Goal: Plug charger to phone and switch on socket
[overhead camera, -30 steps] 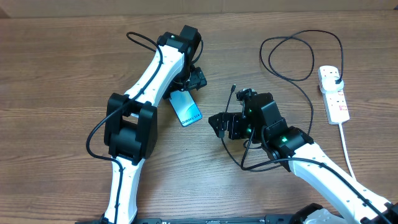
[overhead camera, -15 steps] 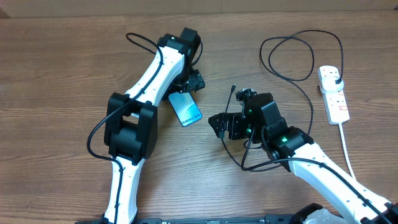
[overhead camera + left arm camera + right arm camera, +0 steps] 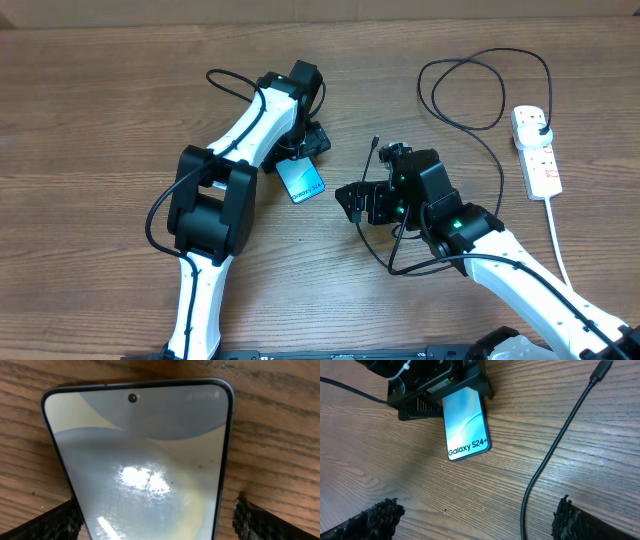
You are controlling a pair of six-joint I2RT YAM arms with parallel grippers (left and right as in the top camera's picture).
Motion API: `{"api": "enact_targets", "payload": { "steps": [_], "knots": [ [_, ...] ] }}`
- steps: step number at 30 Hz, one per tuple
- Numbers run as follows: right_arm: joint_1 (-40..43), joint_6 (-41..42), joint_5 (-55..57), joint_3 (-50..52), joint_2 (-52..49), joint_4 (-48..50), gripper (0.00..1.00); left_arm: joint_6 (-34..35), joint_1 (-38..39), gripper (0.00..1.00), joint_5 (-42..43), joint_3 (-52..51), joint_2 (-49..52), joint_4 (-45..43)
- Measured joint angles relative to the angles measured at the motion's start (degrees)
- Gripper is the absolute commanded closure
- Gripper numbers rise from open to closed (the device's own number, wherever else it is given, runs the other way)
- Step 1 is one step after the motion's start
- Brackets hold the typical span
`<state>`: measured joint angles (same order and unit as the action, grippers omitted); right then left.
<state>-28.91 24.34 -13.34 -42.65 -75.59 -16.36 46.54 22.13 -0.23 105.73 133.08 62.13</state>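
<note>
- A brown, wood-grained desk [image 3: 100, 100] carries everything. A dark bar [image 3: 350, 354] lines its near edge and a pale tan band [image 3: 300, 8] runs beyond its far edge.
- Nearest, just right of the desk's middle, the right claw [image 3: 348, 203] is spread wide and grips nothing. The thin black charger [image 3: 497, 160] cable passes between its fingers, close to one of them.
- Just beyond, just left of the desk's middle, the phone [image 3: 301, 179] lies face up with its screen lit blue-white and "Galaxy S24+" at its near end.
- The left claw [image 3: 303, 152] straddles the phone's far end with fingers parted. One touches the phone's edge, and a sliver of wood shows beside the other.
- The charger's connector tip [image 3: 375, 141] rests right of the phone, apart from it.
- Toward the far right corner the cable loops round to the white socket [image 3: 535, 150] by the right edge. The socket's thick white cord [image 3: 556, 235] trails back toward the near edge.
</note>
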Motion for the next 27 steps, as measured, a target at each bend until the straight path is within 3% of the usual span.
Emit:
{"api": "enact_targets", "payload": {
  "steps": [13, 27],
  "knots": [
    [0.00, -0.37, 0.00, 0.00, 0.00, -0.02, 0.00, 3.21, -0.07, 0.00, 0.94, -7.21, -4.00, -6.69],
    [0.00, -0.39, 0.00, 0.00, 0.00, 0.00, 0.00, 5.88, 1.22, 0.06, 3.26, -8.33, -4.61, -5.07]
  ]
}}
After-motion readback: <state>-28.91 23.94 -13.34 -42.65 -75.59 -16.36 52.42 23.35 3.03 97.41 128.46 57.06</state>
